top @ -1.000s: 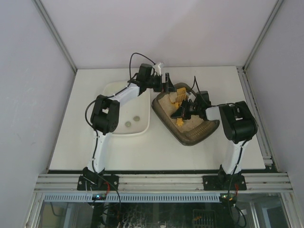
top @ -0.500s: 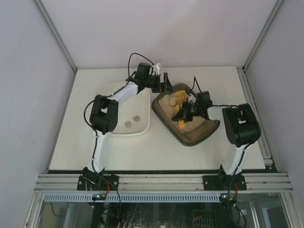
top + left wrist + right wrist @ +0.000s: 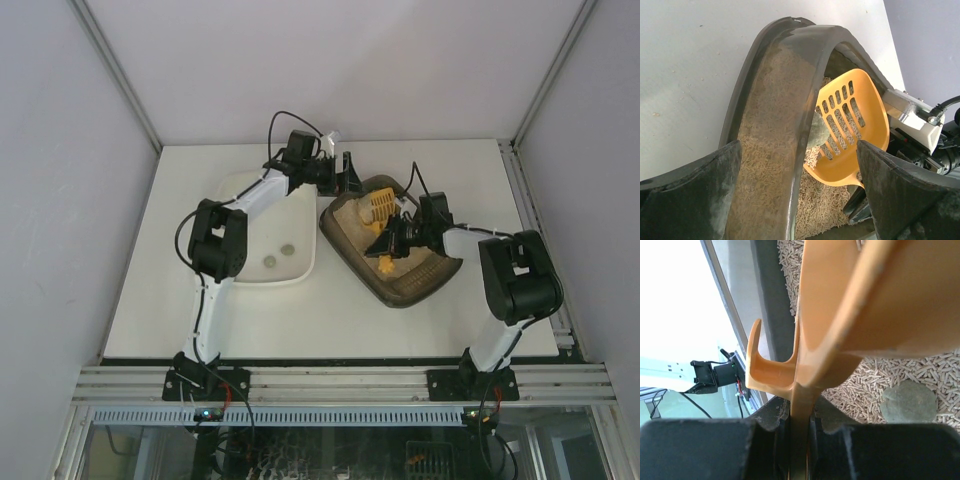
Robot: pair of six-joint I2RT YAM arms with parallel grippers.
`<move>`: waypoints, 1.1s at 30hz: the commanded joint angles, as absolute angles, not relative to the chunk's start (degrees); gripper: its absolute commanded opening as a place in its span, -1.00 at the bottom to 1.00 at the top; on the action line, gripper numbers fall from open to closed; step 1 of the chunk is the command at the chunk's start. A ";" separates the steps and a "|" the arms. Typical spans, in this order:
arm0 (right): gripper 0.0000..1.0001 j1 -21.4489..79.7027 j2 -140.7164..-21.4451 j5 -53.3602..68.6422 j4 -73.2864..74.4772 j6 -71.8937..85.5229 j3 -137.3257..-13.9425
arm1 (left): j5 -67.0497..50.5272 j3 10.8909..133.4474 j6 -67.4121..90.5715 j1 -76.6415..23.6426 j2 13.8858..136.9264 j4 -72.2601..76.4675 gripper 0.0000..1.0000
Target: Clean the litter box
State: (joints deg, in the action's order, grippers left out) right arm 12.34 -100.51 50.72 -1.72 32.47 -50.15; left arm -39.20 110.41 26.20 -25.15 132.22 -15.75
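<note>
The dark brown-grey litter box [image 3: 425, 272] holds beige pellet litter and sits right of centre. My left gripper [image 3: 347, 176] is open, its jaws wide apart astride the box's far-left rim [image 3: 805, 100], seen in the left wrist view [image 3: 799, 145]. My right gripper [image 3: 398, 238] is shut on the handle of a yellow slotted scoop [image 3: 378, 205], whose head is raised over the litter. The scoop [image 3: 852, 125] has a grey lump [image 3: 821, 134] against its slots. In the right wrist view the gripper [image 3: 799, 415] clamps the scoop handle [image 3: 805, 370], and a grey lump [image 3: 907, 400] lies on the litter.
A white tub [image 3: 245, 195] stands left of the litter box with two grey lumps [image 3: 269, 262] inside. The white table [image 3: 300, 320] is walled at the back and both sides. The two arms meet closely over the box.
The right arm has swung its elbow outward to the right, and the scoop head has lifted and shifted slightly right and toward the near side of the box. The left gripper stays at the rim.
</note>
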 commanded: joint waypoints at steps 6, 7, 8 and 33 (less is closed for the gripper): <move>-1.00 12.19 -94.41 51.56 -2.65 30.95 -47.24 | -39.93 115.70 24.73 -24.94 127.98 -17.13 0.99; -1.00 12.23 -93.86 51.52 -2.64 30.90 -46.73 | -39.83 115.86 24.63 -24.94 127.92 -17.48 0.99; -1.00 12.22 -93.33 51.43 -2.53 30.93 -46.45 | -39.82 115.91 24.61 -24.96 127.85 -17.69 0.99; -1.00 12.16 -84.14 57.38 -25.87 40.42 -33.28 | -39.62 103.58 19.49 -24.10 112.18 -25.76 0.99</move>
